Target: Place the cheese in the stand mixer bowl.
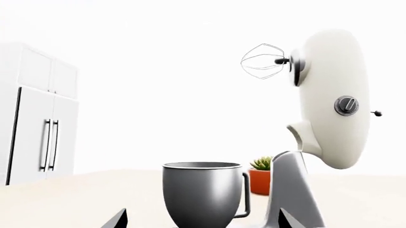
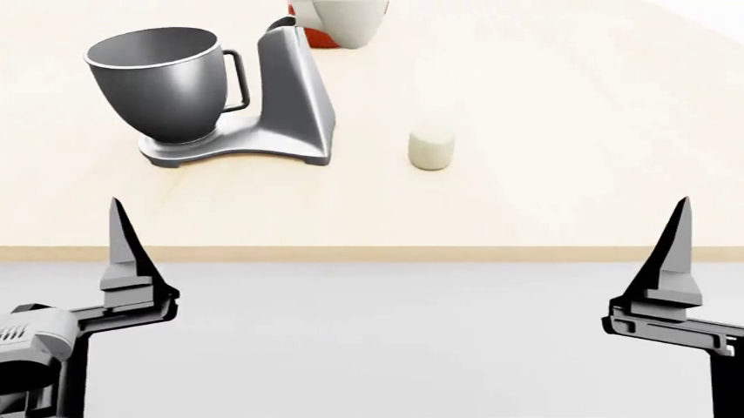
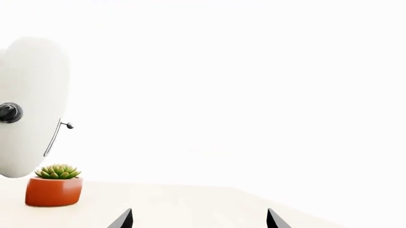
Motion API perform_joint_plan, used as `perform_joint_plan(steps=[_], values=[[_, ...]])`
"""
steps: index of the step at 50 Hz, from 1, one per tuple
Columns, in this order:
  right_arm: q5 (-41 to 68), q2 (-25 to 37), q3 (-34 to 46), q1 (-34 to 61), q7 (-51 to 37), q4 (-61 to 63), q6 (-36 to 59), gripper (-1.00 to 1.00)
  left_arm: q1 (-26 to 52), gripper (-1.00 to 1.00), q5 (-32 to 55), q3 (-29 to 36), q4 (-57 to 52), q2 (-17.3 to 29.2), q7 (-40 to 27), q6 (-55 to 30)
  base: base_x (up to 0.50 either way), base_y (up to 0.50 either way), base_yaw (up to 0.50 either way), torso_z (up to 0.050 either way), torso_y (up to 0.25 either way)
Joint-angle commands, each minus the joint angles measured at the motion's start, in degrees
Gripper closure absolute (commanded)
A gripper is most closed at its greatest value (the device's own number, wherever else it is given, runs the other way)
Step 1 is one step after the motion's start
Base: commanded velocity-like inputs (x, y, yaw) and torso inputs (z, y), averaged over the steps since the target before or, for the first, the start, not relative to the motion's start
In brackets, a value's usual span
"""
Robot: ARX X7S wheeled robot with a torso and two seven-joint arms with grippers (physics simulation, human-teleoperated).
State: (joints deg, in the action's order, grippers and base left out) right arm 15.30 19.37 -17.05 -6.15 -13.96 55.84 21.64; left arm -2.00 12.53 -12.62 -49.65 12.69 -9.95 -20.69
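The cheese is a small pale cream cylinder standing on the counter, right of the mixer. The stand mixer bowl is dark grey with a pale rim and a side handle; it sits on the mixer's base at the far left. It also shows in the left wrist view, straight ahead of the left gripper. My left gripper is open and empty, short of the counter's front edge. My right gripper is open and empty, also short of the edge. The cheese is out of both wrist views.
The grey mixer stand rises beside the bowl, its cream-white head tilted up with a wire whisk. An orange plant pot stands behind the mixer. The counter's front edge runs across. A white fridge stands far off.
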Motion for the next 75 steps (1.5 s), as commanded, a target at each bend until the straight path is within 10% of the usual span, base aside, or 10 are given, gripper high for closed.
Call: perform_joint_plan(steps=[1,32,75], values=[[-2.17,0.29,-0.75,-1.76,0.49,1.31,-1.66,-1.0,-0.65,-1.0,-0.25,-2.63,-2.8,-0.45,1.55,-1.55,0.0,0.5,0.0,0.0,0.0],[-4.05,1.46,0.78,-3.11,-0.81,1.92,-3.8,-1.0,-2.27,-1.0,0.33,-2.05,-2.8,0.4,0.79,-0.19,0.0,0.5,0.0,0.0,0.0],[-1.82,3.04,-0.05,-4.93,-1.92,1.93,-6.81,-1.0,-2.29,-1.0,1.51,-1.88,-3.01,1.86,-1.1,-0.28,0.39,0.0,0.0,0.0,0.0]])
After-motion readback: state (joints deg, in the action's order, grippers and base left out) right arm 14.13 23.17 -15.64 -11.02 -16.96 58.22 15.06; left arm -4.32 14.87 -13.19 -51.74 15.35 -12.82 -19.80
